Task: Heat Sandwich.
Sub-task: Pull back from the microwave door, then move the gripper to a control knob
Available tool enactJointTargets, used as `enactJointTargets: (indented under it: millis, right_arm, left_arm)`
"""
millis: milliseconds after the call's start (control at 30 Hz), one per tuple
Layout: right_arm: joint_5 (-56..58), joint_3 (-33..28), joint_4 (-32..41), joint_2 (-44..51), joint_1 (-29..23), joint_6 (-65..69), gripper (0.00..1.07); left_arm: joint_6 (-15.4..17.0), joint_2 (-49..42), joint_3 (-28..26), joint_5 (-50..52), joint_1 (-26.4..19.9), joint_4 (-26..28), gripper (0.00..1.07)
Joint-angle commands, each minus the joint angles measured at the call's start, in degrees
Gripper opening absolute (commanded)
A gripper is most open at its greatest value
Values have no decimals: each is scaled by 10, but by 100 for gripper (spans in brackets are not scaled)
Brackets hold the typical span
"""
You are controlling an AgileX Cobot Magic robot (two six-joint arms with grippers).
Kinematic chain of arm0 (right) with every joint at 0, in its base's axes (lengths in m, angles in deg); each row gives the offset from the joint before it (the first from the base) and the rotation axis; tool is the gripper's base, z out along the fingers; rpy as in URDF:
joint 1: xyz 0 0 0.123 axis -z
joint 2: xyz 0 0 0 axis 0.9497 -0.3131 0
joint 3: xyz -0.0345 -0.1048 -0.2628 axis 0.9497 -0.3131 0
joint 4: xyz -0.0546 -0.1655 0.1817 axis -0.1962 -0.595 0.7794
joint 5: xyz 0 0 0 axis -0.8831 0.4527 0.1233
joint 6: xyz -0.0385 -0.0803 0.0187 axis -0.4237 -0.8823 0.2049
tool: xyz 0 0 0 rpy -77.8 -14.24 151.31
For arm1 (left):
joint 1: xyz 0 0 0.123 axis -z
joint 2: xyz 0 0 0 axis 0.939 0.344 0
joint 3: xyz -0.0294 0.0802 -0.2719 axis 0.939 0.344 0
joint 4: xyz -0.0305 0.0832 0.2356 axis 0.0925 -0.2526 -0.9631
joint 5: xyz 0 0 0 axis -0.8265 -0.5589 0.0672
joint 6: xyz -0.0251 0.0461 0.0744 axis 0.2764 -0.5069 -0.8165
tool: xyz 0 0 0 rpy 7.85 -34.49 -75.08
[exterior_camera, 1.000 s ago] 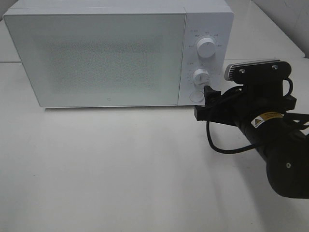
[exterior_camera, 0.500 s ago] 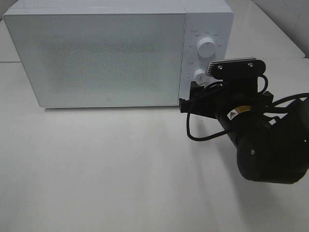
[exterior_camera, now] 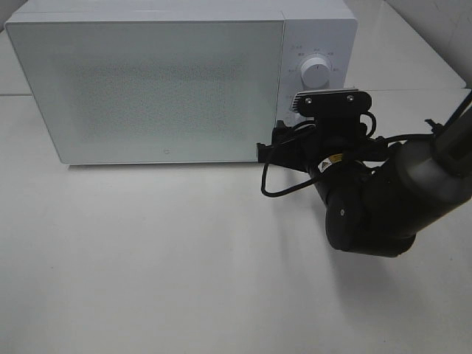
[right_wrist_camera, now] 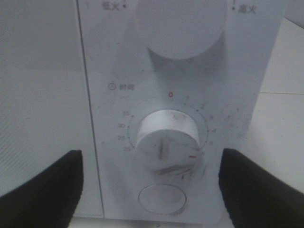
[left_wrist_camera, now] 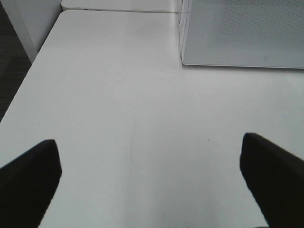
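Observation:
The sandwich is hidden; no view shows it. The white microwave (exterior_camera: 147, 88) stands at the back of the table with its door closed. My right gripper (exterior_camera: 282, 142) is up against its control panel and hides the lower knob in the exterior high view. In the right wrist view the right gripper (right_wrist_camera: 152, 190) is open, with its dark fingers (right_wrist_camera: 42, 190) wide apart on either side of the timer knob (right_wrist_camera: 166, 140) and not touching it. My left gripper (left_wrist_camera: 152, 180) is open and empty above bare table, short of the microwave's (left_wrist_camera: 242, 33) near corner.
An upper knob (exterior_camera: 317, 73) and a round button (right_wrist_camera: 161, 198) below the timer knob sit on the panel. The white table (exterior_camera: 147, 258) stretches in front of the microwave. In the left wrist view the table's edge drops to dark floor (left_wrist_camera: 9, 71).
The right arm has swung left and in toward the microwave's control panel, and now covers the lower knob in the exterior high view. Its jaws stay as wide as before.

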Motion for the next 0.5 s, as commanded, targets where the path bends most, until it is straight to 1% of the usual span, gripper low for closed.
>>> enactJointTargets:
  millis: [33, 167, 500]
  right_arm:
    - [13, 25, -7, -11, 19, 1, 76]
    - [16, 37, -7, -17, 30, -2, 76]
    - [22, 42, -11, -15, 29, -9, 76]
  left_arm:
    - [1, -11, 1, 0, -2, 4, 98]
    - [1, -11, 1, 0, -2, 4, 98]
    - [1, -11, 1, 0, -2, 4, 98]
